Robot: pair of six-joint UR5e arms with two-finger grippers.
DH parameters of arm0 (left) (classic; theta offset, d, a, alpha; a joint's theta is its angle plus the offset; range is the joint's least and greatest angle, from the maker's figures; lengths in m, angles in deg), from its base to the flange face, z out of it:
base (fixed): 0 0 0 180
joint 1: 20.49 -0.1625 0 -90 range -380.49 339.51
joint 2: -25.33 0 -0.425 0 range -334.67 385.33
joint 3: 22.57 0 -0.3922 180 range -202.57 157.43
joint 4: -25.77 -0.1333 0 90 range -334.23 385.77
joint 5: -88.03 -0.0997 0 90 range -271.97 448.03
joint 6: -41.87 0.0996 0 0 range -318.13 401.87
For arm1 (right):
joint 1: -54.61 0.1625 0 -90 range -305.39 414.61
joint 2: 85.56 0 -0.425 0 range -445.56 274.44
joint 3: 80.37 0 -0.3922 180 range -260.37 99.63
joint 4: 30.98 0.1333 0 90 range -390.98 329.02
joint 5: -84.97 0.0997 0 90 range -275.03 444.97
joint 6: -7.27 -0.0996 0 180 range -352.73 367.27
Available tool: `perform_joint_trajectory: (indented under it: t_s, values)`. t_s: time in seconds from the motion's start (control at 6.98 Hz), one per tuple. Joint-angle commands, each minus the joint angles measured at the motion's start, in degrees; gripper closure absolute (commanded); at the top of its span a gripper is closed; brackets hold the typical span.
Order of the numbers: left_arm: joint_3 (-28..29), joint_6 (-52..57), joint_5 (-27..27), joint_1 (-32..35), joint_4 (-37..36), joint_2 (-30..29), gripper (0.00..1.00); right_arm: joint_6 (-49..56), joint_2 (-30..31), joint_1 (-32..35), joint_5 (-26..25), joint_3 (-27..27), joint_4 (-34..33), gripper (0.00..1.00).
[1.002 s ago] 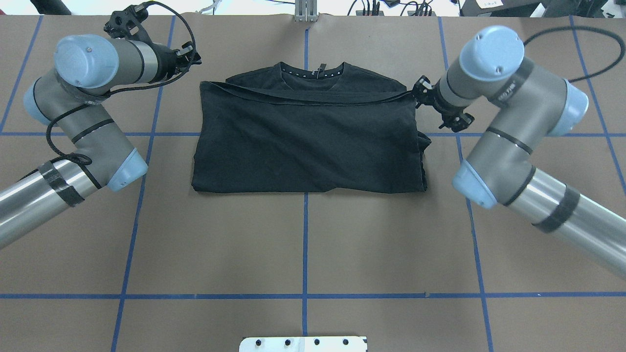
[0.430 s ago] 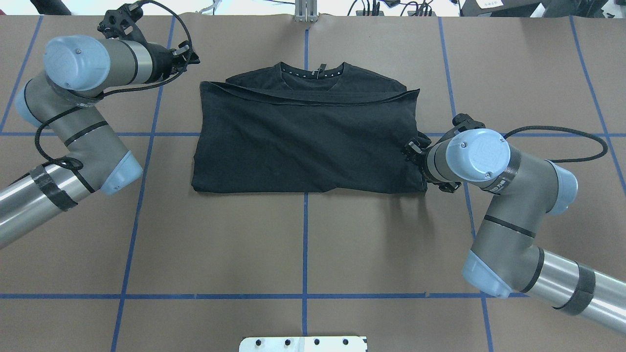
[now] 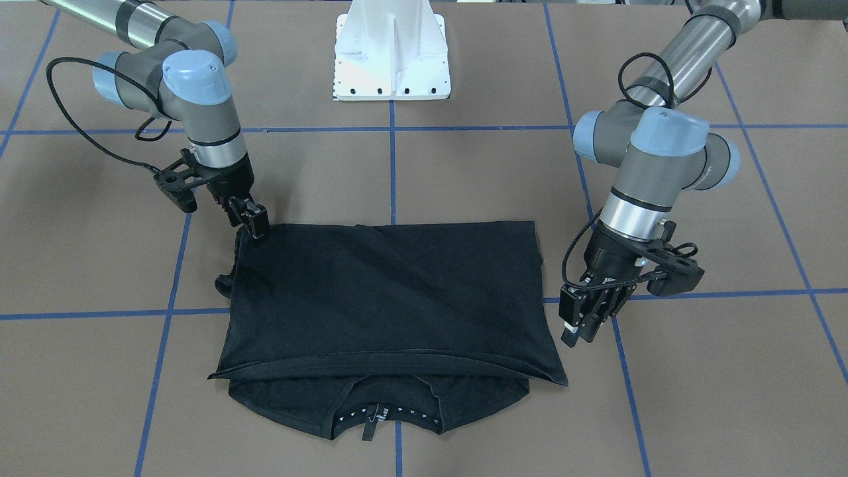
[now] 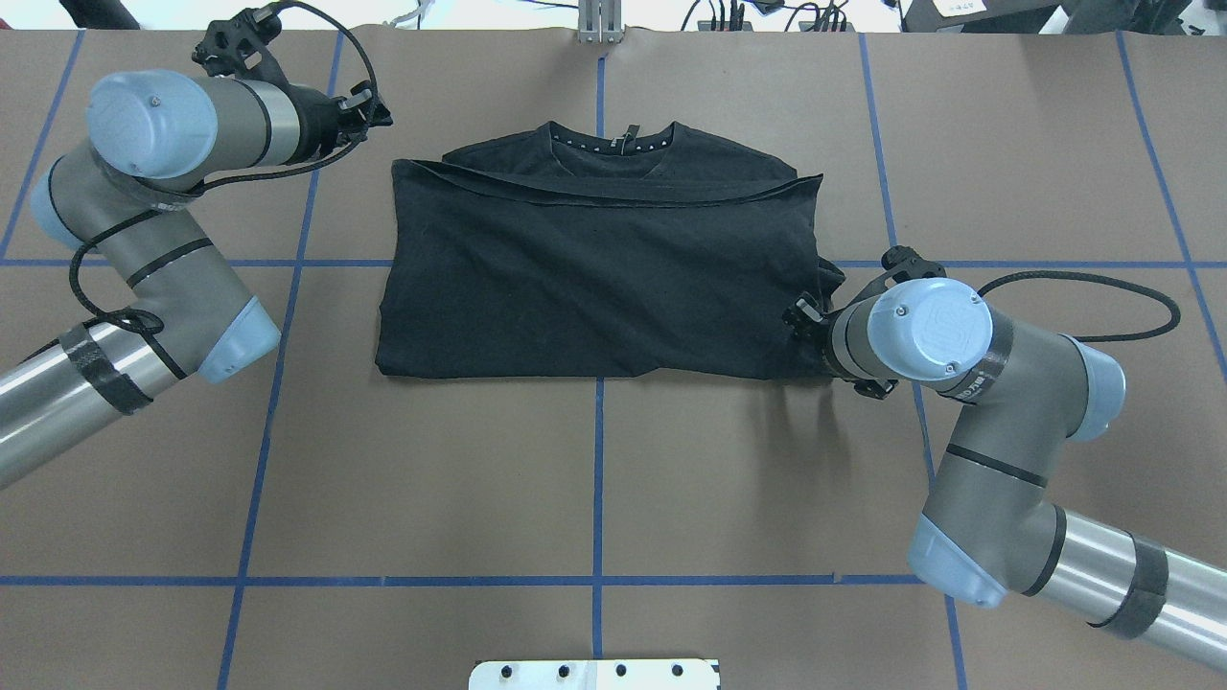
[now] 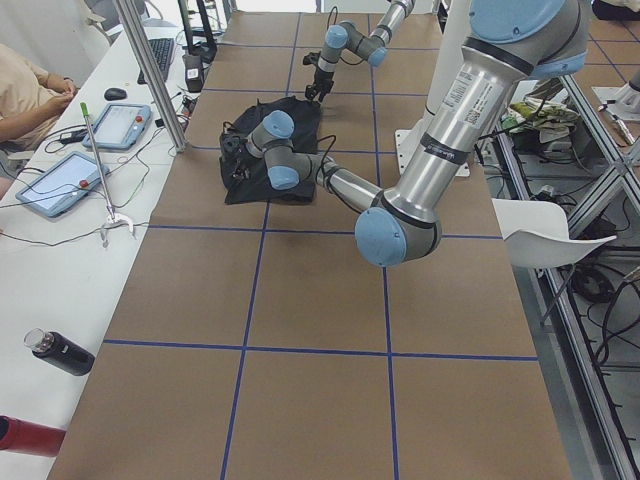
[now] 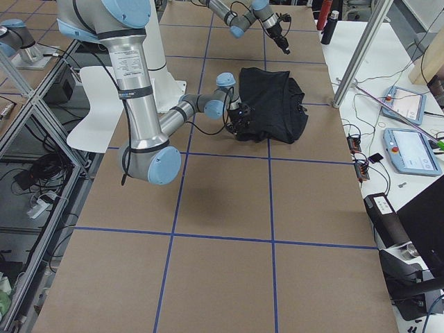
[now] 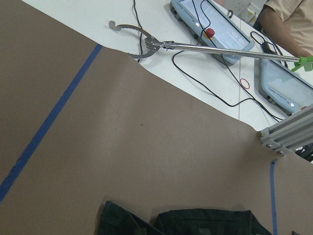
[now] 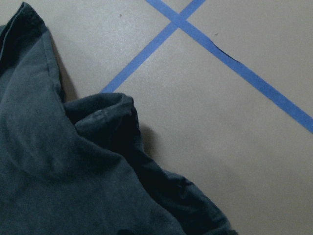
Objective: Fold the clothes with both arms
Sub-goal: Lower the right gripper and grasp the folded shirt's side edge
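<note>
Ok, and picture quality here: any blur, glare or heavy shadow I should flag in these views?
Overhead view: sharp, evenly lit; the right arm casts a soft shadow on the table. Front-facing view: crisp, but the black T-shirt swallows fold detail. Right wrist view: soft and grainy, T-shirt looks greyish. Left wrist view: clear, the white desk bright but not blown out.

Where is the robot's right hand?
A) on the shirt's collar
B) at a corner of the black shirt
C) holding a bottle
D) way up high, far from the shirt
B: the right hand is down at a corner of the black shirt, on the robot's side.
</note>
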Motion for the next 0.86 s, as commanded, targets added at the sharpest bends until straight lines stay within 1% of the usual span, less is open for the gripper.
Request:
perform_joint_trajectory:
  t_s: [0.0,0.14,0.29,0.57,0.72]
  values:
    - [0.07,0.0,0.09,-0.03,-0.01,0.0,0.54,-1.95,0.73,-1.06,-0.09,-1.39,0.01,0.36]
    - [0.16,0.0,0.09,-0.03,-0.01,0.0,0.54,-1.96,1.0,-1.06,-0.09,-1.66,0.01,0.47]
    - [0.16,-0.09,0.0,-0.03,-0.01,0.09,0.54,-1.96,1.18,-1.06,-0.09,-1.75,0.01,0.49]
    - [0.25,0.0,-0.09,-0.03,-0.01,0.17,0.54,-1.87,1.18,-1.06,-0.44,-1.75,0.01,0.49]
    - [0.34,0.0,-0.09,-0.03,-0.01,0.26,0.54,-1.96,1.09,-1.06,-0.45,-1.66,0.01,0.58]
